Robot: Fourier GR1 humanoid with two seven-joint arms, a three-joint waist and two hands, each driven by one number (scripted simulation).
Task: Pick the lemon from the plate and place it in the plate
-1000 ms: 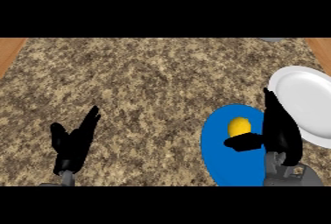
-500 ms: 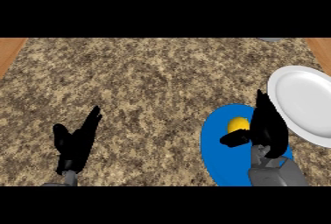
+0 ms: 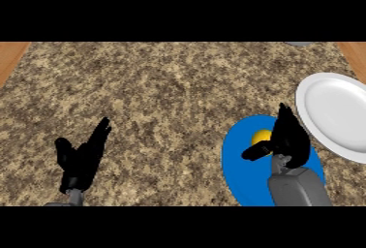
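No readable text, labels, numbers or signs anywhere

Even, bright light is falling across the speckled counter [image 3: 164, 97]; the white plate [image 3: 336, 114] is showing soft shading at its rim, without glare or strong shadows.

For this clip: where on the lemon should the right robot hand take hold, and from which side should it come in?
Probably across the lemon's rounded middle, coming from above and from its right. It lies low on the blue plate, so there is nothing to get under. The right robot hand is already over that side, hiding part of the fruit, thumb toward it. The white plate lies further right.
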